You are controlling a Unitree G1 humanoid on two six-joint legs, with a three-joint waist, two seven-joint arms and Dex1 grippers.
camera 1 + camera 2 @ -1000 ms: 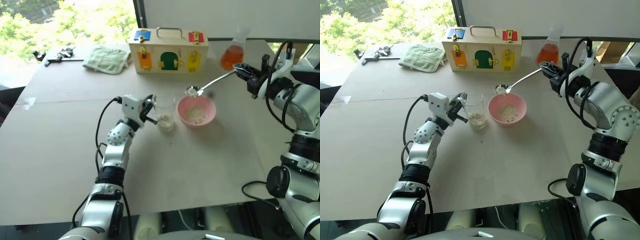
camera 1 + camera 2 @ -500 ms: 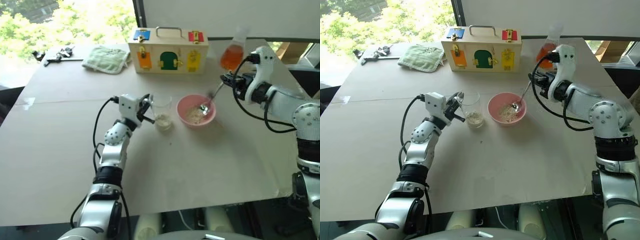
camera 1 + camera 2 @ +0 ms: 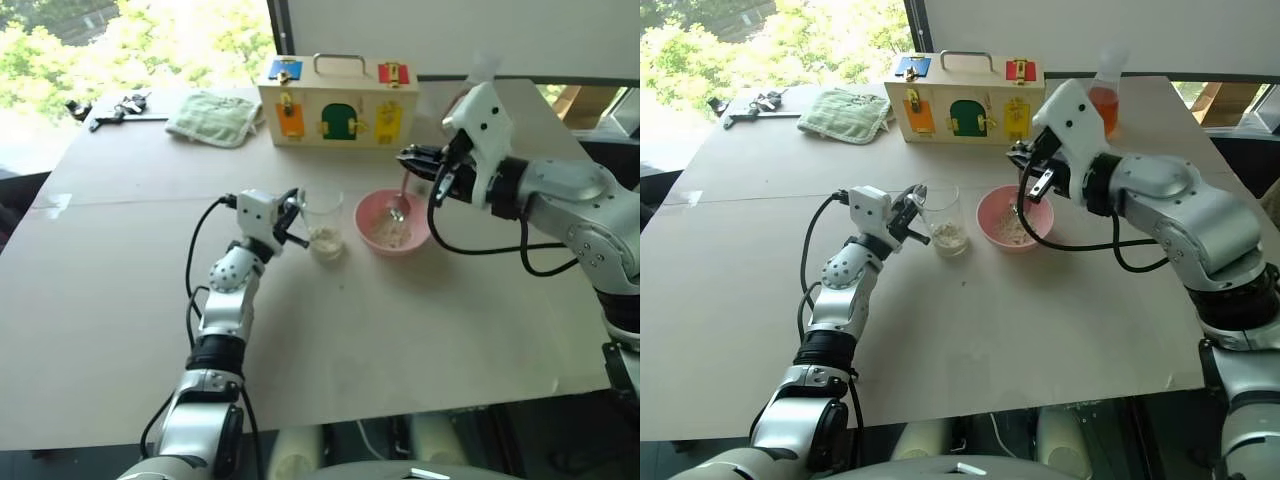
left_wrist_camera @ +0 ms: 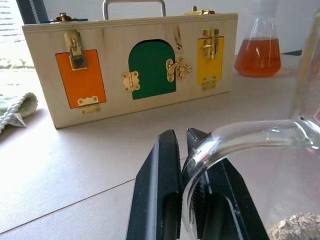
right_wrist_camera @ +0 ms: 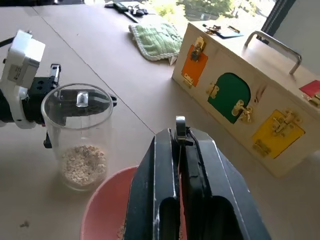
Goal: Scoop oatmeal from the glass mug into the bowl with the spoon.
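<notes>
Right pincer (image 3: 1025,165) pinches the slim silver spoon (image 3: 400,200) steeply over the pink bowl (image 3: 392,222) of pale oatmeal (image 3: 388,233), while the left pincer (image 3: 296,222), pressed on the handle, steadies the clear glass mug (image 3: 325,225) beside it on the desk (image 3: 400,330).

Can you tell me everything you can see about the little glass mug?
The glass mug is a small, clear, colourless cylinder with a curved side handle. It stands upright on the pale table, just beside the pink bowl and apart from it. A low layer of pale oatmeal lies at its bottom; the rest is empty. The left gripper is shut on its handle, steadying it.
</notes>
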